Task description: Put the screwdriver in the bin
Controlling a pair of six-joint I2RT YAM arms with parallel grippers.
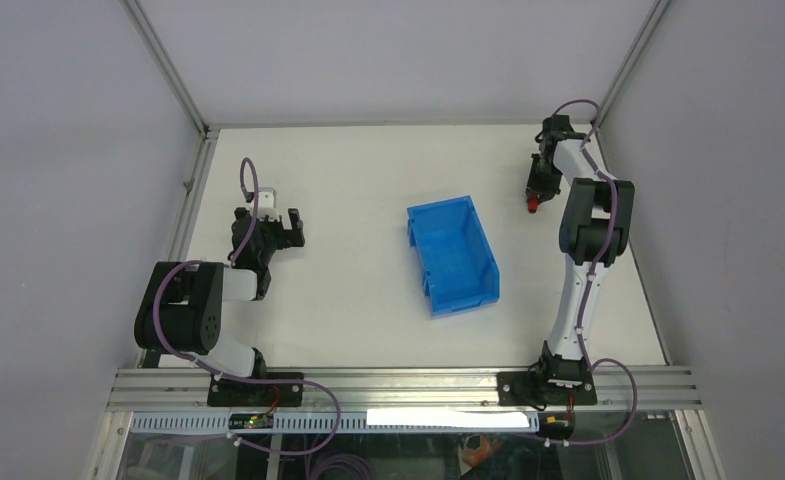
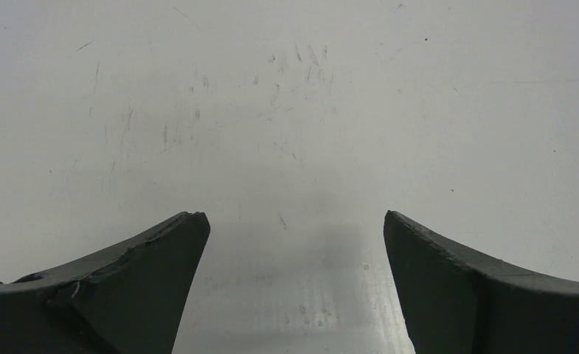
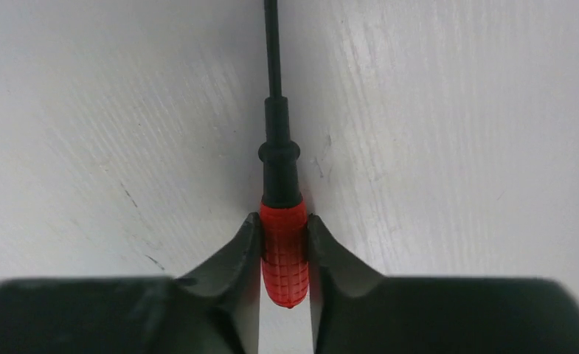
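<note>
**Screwdriver gripped near the far right corner of the worktop**

The screwdriver (image 3: 284, 254) lies between the fingers (image 3: 231, 254) of the right hand (image 3: 284, 221), which is clenched on the ribbed red handle. The thin black shaft points away from the hand. The tool sits near the far right corner of the worktop (image 1: 368, 170), well apart from the bin (image 1: 453, 250), which stands at mid-worktop with its lower front end towards the near edge.

The tool is judged light and stiff. Its ribbed handle should resist slipping, while the narrow, smooth shaft would be a poor place to hold, so the handle is the sound grasp point. Because the grip is near the butt end, the shaft may tilt under a quick swing.

The right wrist view shows the grasp itself: both fingers touch the handle, and the shaft runs out of view at the top. It does not show the bin. The top view shows the bin and both arms, but the tool appears there only as a red speck. No view settles whether the tool is lifted or resting on the worktop.

The left hand (image 1: 286, 228) is near the left edge, released, with bare worktop between its fingers.
</note>
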